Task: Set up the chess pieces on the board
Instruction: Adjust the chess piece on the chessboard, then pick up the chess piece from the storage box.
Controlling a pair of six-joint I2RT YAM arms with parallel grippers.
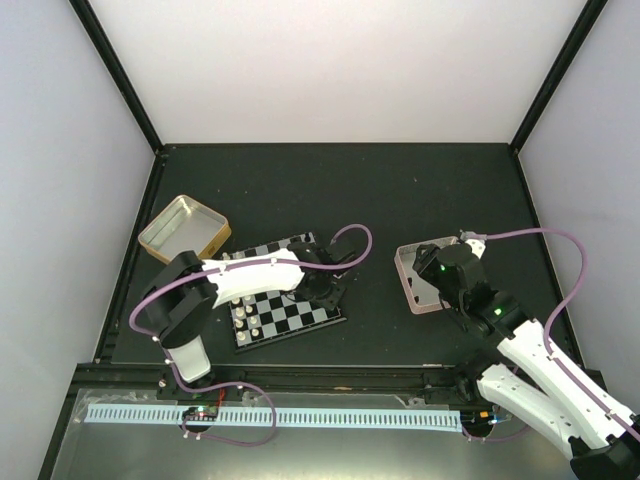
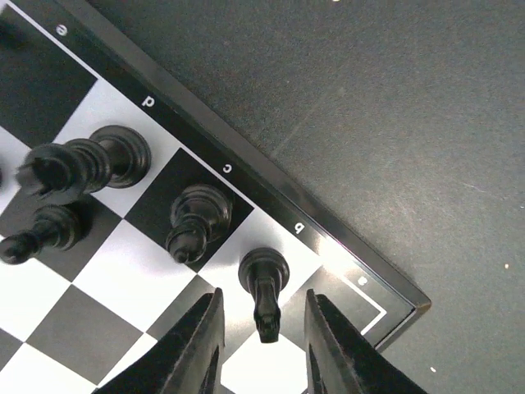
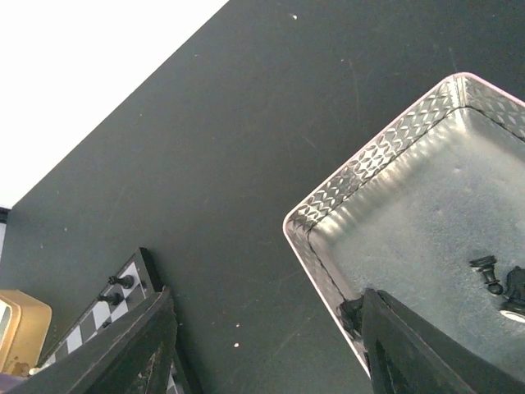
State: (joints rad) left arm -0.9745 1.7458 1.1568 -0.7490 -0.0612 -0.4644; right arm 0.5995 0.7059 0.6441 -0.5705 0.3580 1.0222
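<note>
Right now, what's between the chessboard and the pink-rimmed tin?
Only bare black table separates the board from the tin; top and right wrist views both show it.

A matte black flat bench (image 1: 400,190) is lying under soft, even light, and its surface is showing faint scratches and pale specks in the wrist views. A plain white back wall panel (image 1: 340,60) is glowing brightly behind it, while pale lavender side walls (image 1: 60,150) are closing it in on either side. Thin black frame posts (image 1: 115,70) are running along the wall corners. At the near edge, a brushed grey metal ledge (image 1: 100,450) is carrying a long white slotted strip (image 1: 330,417).
</note>
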